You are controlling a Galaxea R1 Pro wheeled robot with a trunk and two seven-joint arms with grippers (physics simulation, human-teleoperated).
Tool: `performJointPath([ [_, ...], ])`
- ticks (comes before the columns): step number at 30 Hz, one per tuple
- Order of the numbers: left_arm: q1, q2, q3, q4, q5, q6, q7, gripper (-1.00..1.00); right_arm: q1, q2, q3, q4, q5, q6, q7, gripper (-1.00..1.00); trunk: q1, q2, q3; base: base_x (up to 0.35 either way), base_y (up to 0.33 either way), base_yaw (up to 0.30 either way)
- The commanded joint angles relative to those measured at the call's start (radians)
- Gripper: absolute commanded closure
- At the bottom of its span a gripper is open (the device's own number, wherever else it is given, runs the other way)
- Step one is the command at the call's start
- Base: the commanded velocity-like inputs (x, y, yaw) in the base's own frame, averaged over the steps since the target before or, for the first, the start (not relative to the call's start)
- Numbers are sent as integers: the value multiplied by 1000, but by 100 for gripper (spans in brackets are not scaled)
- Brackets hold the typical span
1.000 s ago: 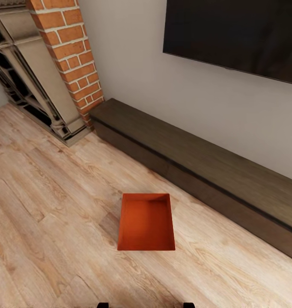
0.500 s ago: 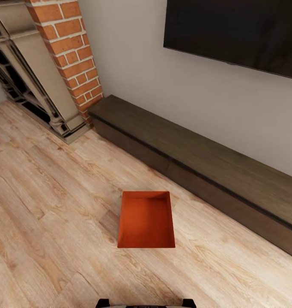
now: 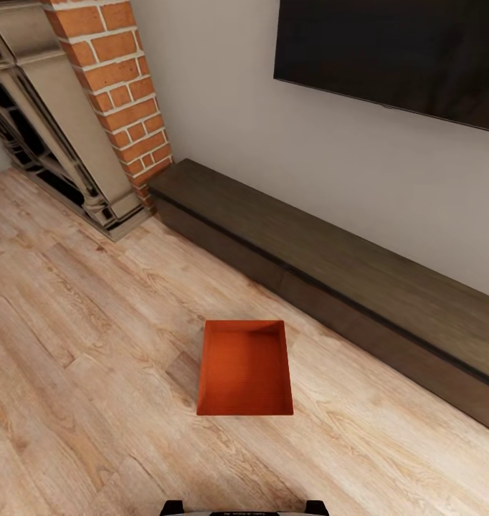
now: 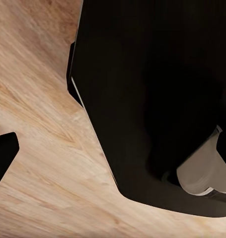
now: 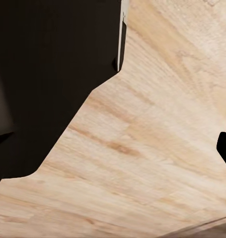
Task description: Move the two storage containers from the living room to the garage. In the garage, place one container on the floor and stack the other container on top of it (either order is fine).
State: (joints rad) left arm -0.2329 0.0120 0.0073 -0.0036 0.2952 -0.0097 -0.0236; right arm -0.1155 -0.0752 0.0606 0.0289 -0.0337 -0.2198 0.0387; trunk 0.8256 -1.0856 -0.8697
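One orange-red storage container (image 3: 245, 369) sits open-side up on the living-room plank floor (image 3: 79, 344), squarely ahead for pickup; hand states cannot be told.

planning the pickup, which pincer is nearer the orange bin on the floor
Can't tell, roughly equal: the orange bin lies centred ahead of the robot, and each wrist view looks at plank floor beside the robot's dark body.

light wood plank floor (image 3: 79, 344) — one orange-red storage container (image 3: 245, 368) resting flat.
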Motion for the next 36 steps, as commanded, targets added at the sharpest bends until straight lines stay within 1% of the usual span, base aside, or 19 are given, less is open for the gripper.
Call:
performJointPath([
  [1, 0, 0, 0, 1, 5, -1, -2, -100, -1, 1, 6, 3, -4, -6, 3, -100, 0, 0, 0, 0, 0, 0],
  [9, 0, 0, 0, 1, 5, -1, -2, -100, -1, 2, 5, 3, -5, 1, 7, -100, 0, 0, 0, 0, 0, 0],
  [11, 0, -3, -1, -1, 3, -1, -2, -100, -1, -7, 11, 2, -2, 2, 5, -100, 0, 0, 0, 0, 0, 0],
  [12, 0, 34, 0, -20, -2, 8, 14, -100, 1, -14, 8, -78, 1, 46, -4, -100, 0, 0, 0, 0, 0, 0],
  [13, 0, 41, 0, -26, -3, 9, 18, -100, 2, -14, 8, -94, 1, 65, -7, -100, 0, 0, 0, 0, 0, 0],
  [15, 0, 65, 0, -63, -3, 12, 33, -100, -3, -19, 5, -149, -2, 157, -19, -100, 0, 0, 0, 0, 0, 0],
  [16, 0, 91, 0, -110, -2, 19, 45, -100, -14, -36, 0, -206, -5, 261, -27, -100, 0, 0, 0, 0, 0, 0],
  [17, 0, 100, 1, -126, -1, 23, 48, -100, -20, -44, -1, -227, -7, 294, -29, -100, 0, 0, 0, 0, 0, 0],
  [19, -2, 128, 2, -194, 8, 57, 54, -100, -42, -78, -7, -307, -12, 380, -34, -100, 0, 0, 0, 0, 0, 0],
  [21, -5, 139, 2, -252, 20, 105, 58, -100, -62, -92, -15, -352, -14, 407, -37, -100, 0, 0, 0, 0, 0, 0],
  [23, -9, 144, 2, -309, 32, 169, 61, -100, -93, -100, -27, -376, -16, 410, -45, -100, 0, 0, 0, 0, 0, 0],
  [24, -14, 147, 2, -357, 40, 234, 62, -100, -133, -102, -43, -383, -16, 391, -64, -100, 0, 0, 0, 0, 0, 0],
  [26, -15, 149, 2, -388, 43, 286, 63, -100, -176, -101, -59, -385, -17, 354, -98, -100, 0, 0, 0, 0, 0, 0],
  [27, -16, 150, 2, -393, 44, 298, 63, -100, -190, -100, -63, -385, -18, 339, -112, -100, 0, 0, 0, 0, 0, 0],
  [29, -24, 151, 2, -399, 47, 330, 67, -100, -252, -97, -72, -374, -20, 268, -173, -100, 0, 0, 0, 0, 0, 0],
  [31, -37, 152, 2, -402, 48, 338, 73, -100, -293, -93, -75, -354, -20, 231, -200, -100, 0, 0, 0, 0, 0, 0],
  [33, -68, 148, 1, -404, 48, 345, 91, -100, -365, -82, -77, -302, -20, 188, -229, -100, 0, 0, 0, 0, 0, 0],
  [34, -96, 144, 1, -404, 49, 347, 111, -100, -417, -67, -77, -262, -19, 169, -241, -100, 0, 0, 0, 0, 0, 0],
  [36, -128, 138, 1, -403, 50, 349, 134, -100, -465, -49, -78, -227, -19, 157, -248, -100, 0, 0, 0, 0, 0, 0],
])
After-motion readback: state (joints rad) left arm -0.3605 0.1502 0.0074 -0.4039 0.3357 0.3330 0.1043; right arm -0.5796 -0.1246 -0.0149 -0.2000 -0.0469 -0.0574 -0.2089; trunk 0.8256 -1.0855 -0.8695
